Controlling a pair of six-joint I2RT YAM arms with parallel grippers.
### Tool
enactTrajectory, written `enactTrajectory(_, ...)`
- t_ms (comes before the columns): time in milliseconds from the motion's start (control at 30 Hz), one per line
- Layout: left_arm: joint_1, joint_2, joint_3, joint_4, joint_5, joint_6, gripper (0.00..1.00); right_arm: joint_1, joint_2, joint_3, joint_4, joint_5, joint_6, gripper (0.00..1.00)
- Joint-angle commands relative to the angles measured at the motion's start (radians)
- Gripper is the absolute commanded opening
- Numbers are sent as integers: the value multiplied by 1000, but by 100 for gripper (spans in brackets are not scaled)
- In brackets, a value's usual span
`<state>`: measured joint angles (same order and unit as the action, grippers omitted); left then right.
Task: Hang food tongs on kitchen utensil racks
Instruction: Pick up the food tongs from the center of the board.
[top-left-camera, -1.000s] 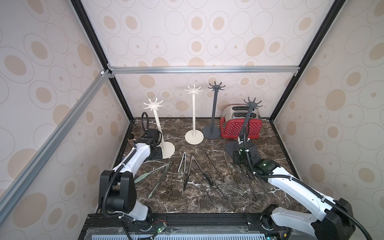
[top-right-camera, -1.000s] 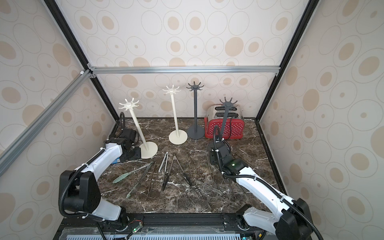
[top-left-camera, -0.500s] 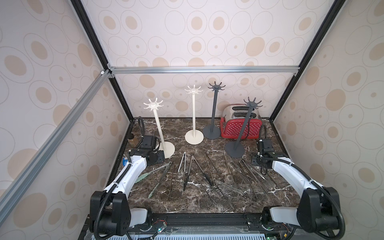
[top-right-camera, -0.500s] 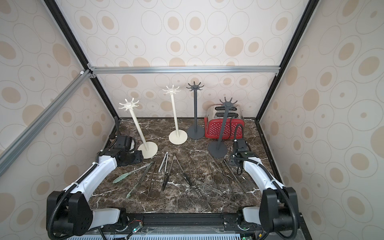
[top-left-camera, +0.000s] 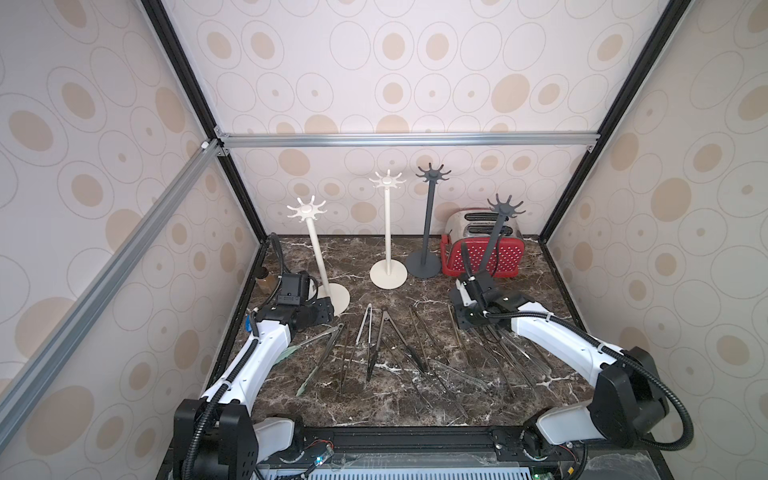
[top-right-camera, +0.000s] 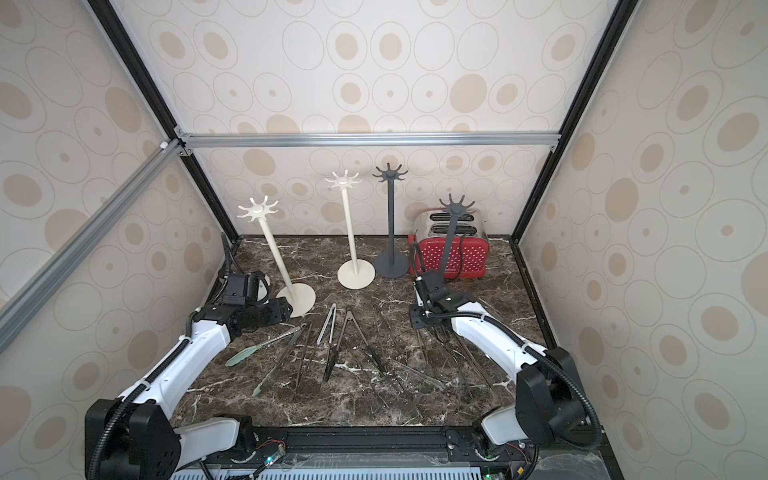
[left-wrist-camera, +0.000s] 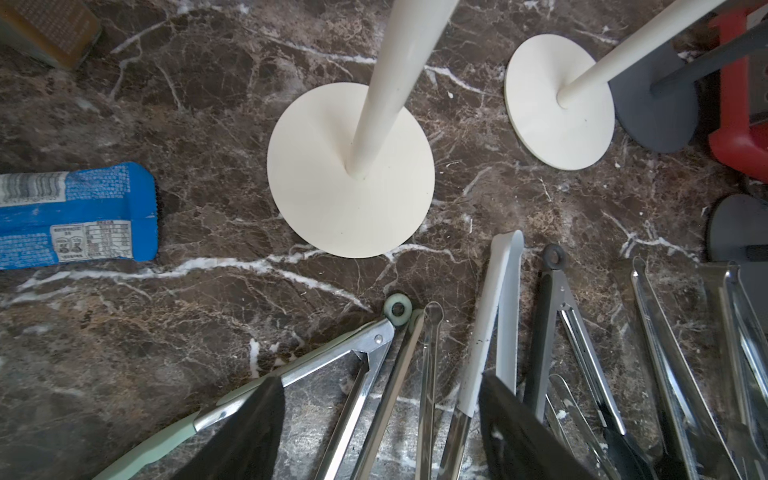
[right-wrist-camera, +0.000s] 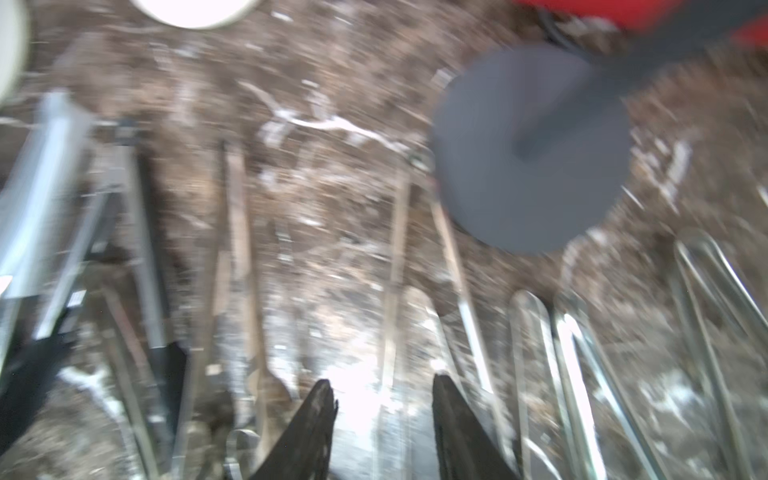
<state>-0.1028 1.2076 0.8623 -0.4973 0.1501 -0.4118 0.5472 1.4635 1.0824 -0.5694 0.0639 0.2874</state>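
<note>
Plainly, the left gripper (left-wrist-camera: 382, 436) stands wide open. In the left wrist view its two black fingers (left-wrist-camera: 249, 432) are well apart, and between them we see the handle ends of several food tongs (top-left-camera: 380, 336) lying on the marble table (top-left-camera: 374, 415): the pale green-tipped tongs (left-wrist-camera: 332, 359), plain steel ones, and the white-handled tongs (left-wrist-camera: 503, 291). We see nothing clamped, and we cannot tell whether either finger touches the steel below it. In both top views this gripper sits left of centre, just beside the round base of the nearest cream rack (top-left-camera: 316, 257).

The right gripper (right-wrist-camera: 384, 428) shows two dark fingers (right-wrist-camera: 457, 436) with a clear gap between them, narrower than the left one's. The right wrist view is blurred; thin steel tongs run under the gap, and we cannot tell whether the fingers touch them. In a top view this gripper is right of centre, at the foot of the leaning dark grey rack (top-left-camera: 494, 241), whose base (right-wrist-camera: 528, 166) lies near the fingers.

All the tongs lie fanned across the lower middle of the top views. The second cream rack (top-left-camera: 387, 232) and the other dark grey rack (top-left-camera: 428, 228) stand upper centre, beside the red toaster (top-left-camera: 490, 257). A blue wrapper (left-wrist-camera: 75, 216) lies near the left arm.
</note>
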Motion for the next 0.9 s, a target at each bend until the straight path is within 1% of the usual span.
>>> enactTrajectory(0,2,-39,-12,30,26,-25,75,94,104,95,-53,21,23,44)
enactTrajectory(133,2,-44,-8,28,32,-40,76,183,268,236,-99,32,54,43)
enactTrajectory(267,2,-32,5,15,34,-48,76,217,362,299,-119,33,93,38)
enactTrajectory(333,2,-25,7,14,32,-51,76,223,371,303,-115,21,112,35)
enactTrajectory(533,2,-14,9,15,34,-54,76,227,397,292,-118,10,142,34)
enactTrajectory(667,2,-16,9,8,29,-55,75,229,425,281,-101,-4,156,29)
enactTrajectory(867,2,-19,11,2,27,-50,75,229,471,289,-88,-9,169,25)
